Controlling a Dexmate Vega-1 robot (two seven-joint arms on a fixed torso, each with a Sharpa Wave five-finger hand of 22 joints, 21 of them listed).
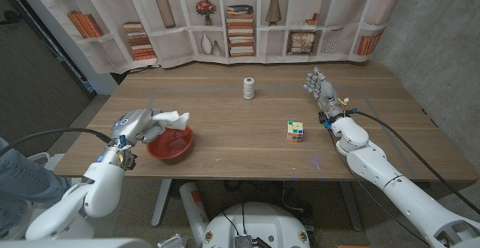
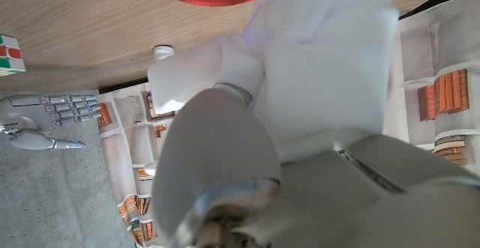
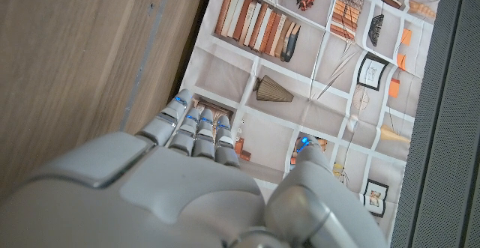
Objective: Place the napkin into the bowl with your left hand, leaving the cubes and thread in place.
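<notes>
Wooden tabletop (image 1: pixel 247 139) carries a thread spool (image 1: pixel 249 88) at 2 o'clock and a Rubik's cube (image 1: pixel 295 132) at 3 o'clock of the red bowl (image 1: pixel 169 144). White, crumpled napkin (image 1: pixel 171 119) hangs over the bowl's rim, pinched by the left hand (image 1: pixel 137 126). Right hand (image 1: pixel 321 89) stands apart, fingers loosely spread.

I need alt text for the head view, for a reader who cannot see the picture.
The robot's left hand holds a white napkin over a red bowl near the wooden table's front left edge. A spool of thread stands farther back, a colour cube lies mid-table, and the right hand waits, empty.
</notes>
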